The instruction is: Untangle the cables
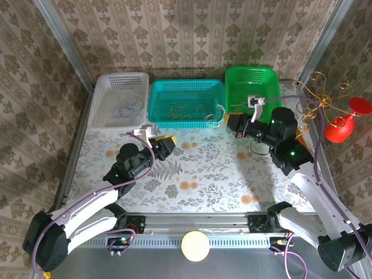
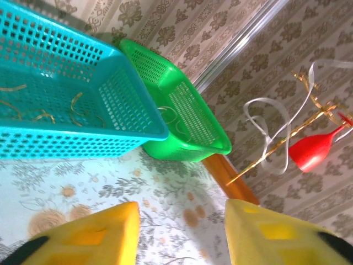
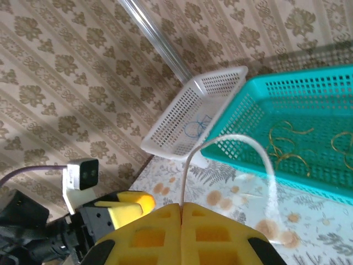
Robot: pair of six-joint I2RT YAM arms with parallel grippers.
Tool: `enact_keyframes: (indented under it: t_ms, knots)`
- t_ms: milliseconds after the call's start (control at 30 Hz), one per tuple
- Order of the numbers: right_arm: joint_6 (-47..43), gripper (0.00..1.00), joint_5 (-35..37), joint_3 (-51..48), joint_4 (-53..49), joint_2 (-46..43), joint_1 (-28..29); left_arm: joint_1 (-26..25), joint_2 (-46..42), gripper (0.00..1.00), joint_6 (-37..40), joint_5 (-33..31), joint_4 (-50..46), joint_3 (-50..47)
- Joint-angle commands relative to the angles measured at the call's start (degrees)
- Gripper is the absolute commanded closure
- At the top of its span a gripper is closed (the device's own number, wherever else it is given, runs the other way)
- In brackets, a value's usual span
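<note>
pale white cable in closed right tool; left tool wide, empty

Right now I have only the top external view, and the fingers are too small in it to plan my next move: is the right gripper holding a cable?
Observer: Yes. In the right wrist view the right gripper is shut, and a pale white cable loops out from between its jaws.
Operator: And the left one?
Observer: The left gripper has its jaws apart, with nothing between them but the table beyond.
Operator: Anything in the green basket?
Observer: The left wrist view shows pale loops lying inside the green basket.
</note>
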Motion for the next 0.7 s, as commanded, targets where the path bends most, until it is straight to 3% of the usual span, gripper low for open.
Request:
enact_keyframes:
  t_ms: [0, 233, 667]
  knots:
    - [-2.5, 1.0, -2.4, 3.5, -4.0, 1.0, 0.1, 0.7, -0.6, 0.41, 2.5, 2.5, 2.0, -0.4]
    - [-6.5, 1.0, -4.7, 8.4, -11.2, 2.9, 0.2, 1.0, 0.1, 0.21, 10.3, 10.0, -3.0, 4.9]
    - [-6.6, 1.0, -12.4, 9.8, -13.9, 3.4, 1.7, 1.3, 10.0, 0.18, 20.4, 18.7, -8.4, 19.8]
